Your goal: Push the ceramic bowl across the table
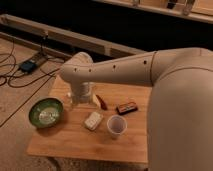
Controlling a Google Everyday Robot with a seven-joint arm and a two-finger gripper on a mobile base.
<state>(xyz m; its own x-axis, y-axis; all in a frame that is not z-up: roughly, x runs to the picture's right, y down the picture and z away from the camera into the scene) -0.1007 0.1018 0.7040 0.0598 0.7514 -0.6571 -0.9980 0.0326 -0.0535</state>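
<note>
The ceramic bowl (46,112) is green with a pale patterned inside and sits at the left end of the table (75,142), close to its left edge. The table has a light bamboo plank top. My white arm reaches in from the right over the far side of the table. My gripper (81,100) hangs down from the wrist well above the tabletop, a short way to the right of and behind the bowl. It does not touch the bowl.
A white cup (116,125) stands mid-table, with a small white packet (93,120) to its left. A red object (102,102) and a dark bar (126,107) lie behind them. Cables and a blue device (27,65) lie on the carpet to the left.
</note>
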